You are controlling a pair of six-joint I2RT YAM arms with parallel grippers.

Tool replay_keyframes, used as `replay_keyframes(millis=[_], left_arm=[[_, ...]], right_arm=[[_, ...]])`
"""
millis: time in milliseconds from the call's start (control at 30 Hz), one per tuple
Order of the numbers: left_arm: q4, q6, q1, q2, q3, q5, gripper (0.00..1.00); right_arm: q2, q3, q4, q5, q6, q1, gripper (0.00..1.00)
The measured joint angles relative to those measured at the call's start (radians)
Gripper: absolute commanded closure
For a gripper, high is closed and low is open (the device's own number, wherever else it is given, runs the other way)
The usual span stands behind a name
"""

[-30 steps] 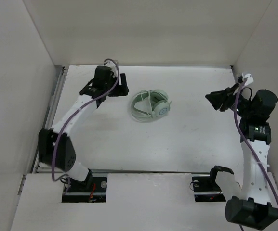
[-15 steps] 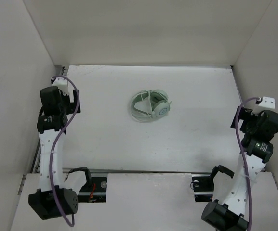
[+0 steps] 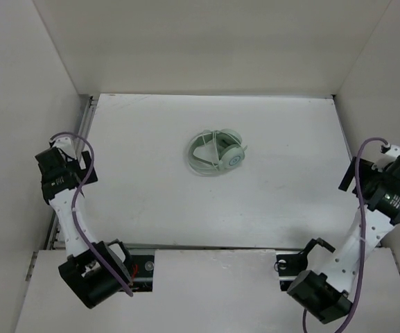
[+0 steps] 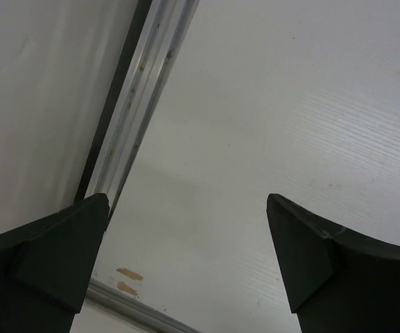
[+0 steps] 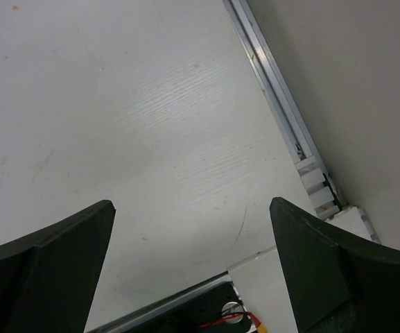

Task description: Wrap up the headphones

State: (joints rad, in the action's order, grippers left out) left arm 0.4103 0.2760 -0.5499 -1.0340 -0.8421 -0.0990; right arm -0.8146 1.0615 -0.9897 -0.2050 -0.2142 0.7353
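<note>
A white table [image 3: 151, 201] seen from above, walled in by pale panels.

At far left, the left arm [image 3: 66, 208] is folded back against the table's left edge. From above its gripper is too small and dark to read. In the wrist view the left gripper [image 4: 186, 208] has its two dark fingers [image 4: 61, 257] spread wide. It holds nothing, and only bare table and a metal rail [image 4: 141, 104] show between them. The fingers are cut off by the bottom of the picture.

Near the middle of the table, a little toward the far side and well apart from both arms, lie the headphones [image 3: 217, 154]. Their long axis runs roughly left to right across the table. The thin headband [image 3: 193, 158] bows out to the left, and the two round earcups sit together at the right. The nearer earcup [image 3: 234, 159] lies with its round face upward. They are pale mint green, only slightly darker than the white surface. Thin pale strands cross over the band and cups. Whether this is the cable, and where it ends, cannot be made out at this size.

At far right, the right arm [image 3: 366, 232] is drawn back to the table's right edge. In its wrist view the right gripper [image 5: 191, 205] is likewise spread wide and holds nothing. It stands over bare table, with a second rail [image 5: 276, 83] at the wall's foot.
</note>
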Motion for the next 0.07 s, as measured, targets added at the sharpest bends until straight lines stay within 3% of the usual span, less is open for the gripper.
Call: replay_keyframes(millis=[67], left_arm=[[-0.018,0.004,-0.009,-0.003,0.002,-0.018,0.0]], right_arm=[[0.041,-0.023,0.011,0.001,0.0,0.004,0.0]])
